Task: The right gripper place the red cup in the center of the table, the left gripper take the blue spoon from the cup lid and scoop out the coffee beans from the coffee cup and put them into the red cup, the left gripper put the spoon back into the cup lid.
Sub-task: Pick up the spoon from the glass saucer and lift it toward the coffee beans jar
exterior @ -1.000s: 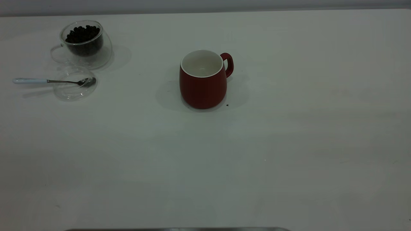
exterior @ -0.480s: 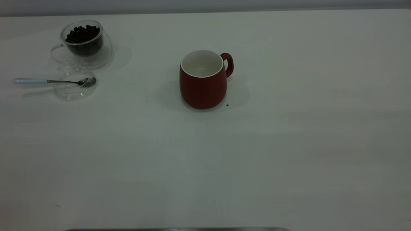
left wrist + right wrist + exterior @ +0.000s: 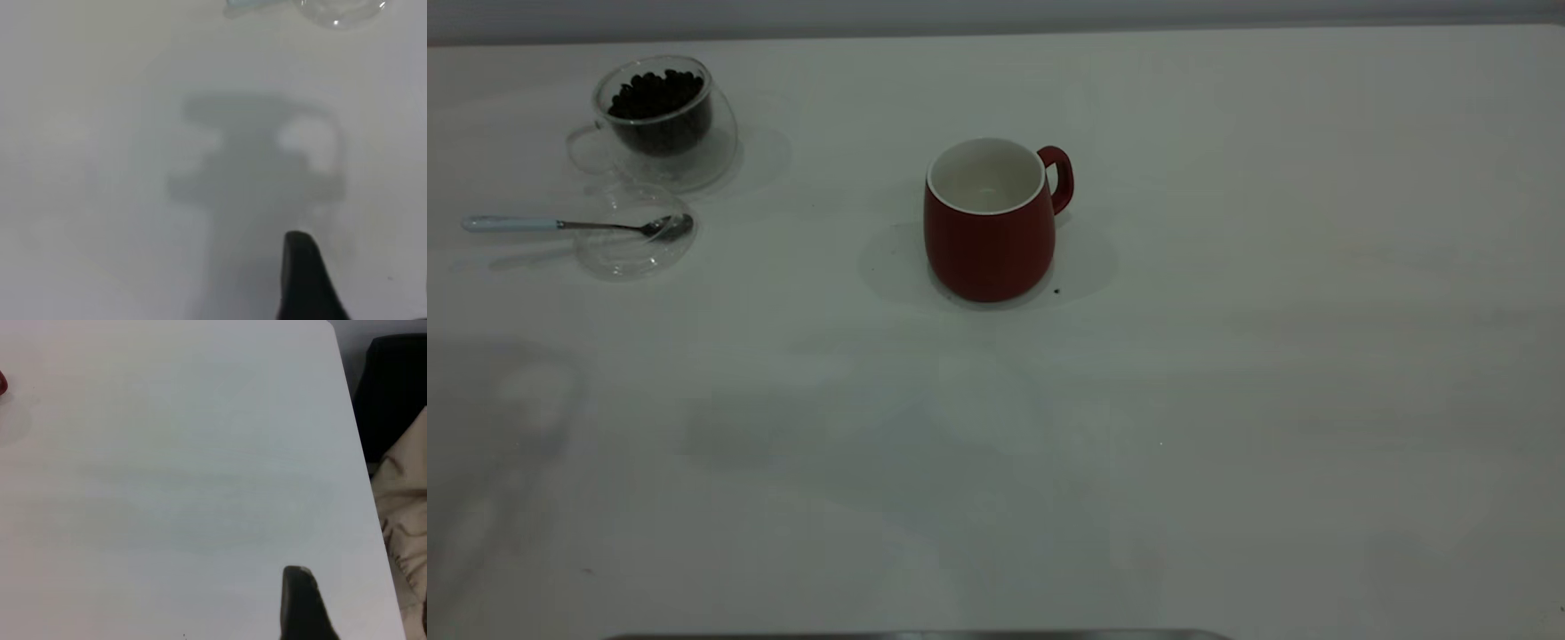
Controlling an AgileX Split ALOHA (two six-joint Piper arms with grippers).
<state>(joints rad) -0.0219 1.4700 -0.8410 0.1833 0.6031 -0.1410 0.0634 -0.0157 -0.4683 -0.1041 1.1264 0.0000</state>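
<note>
White tabletop (image 3: 1227, 356) carries everything, and the red cup (image 3: 989, 222) stands upright near its middle, a little toward the far edge, with its loop handle turned to the right and far side and its white inside showing bare. A tiny dark speck (image 3: 1057, 291) lies on the table just beside the cup's base on the right. At the far left corner the coffee cup (image 3: 660, 120) of clear glass sits with its heap of coffee beans (image 3: 655, 93) inside. Just nearer than it, touching or nearly so, lies the cup lid (image 3: 634, 233), and the blue spoon (image 3: 574, 225) rests across it, metal bowl on the lid and pale handle reaching out over the table toward the left edge. Neither arm appears in the exterior view; only soft shadows fall on the near left part of the table. In the left wrist view one dark fingertip of the left gripper (image 3: 303, 277) hangs above bare table and its own shadow, well apart from the lid and spoon handle at the frame's edge; how far its claw is open cannot be told, and it holds nothing visible. The right gripper (image 3: 300, 603) likewise shows one dark finger over the table's right edge, far from the red cup, its opening not visible.
</note>
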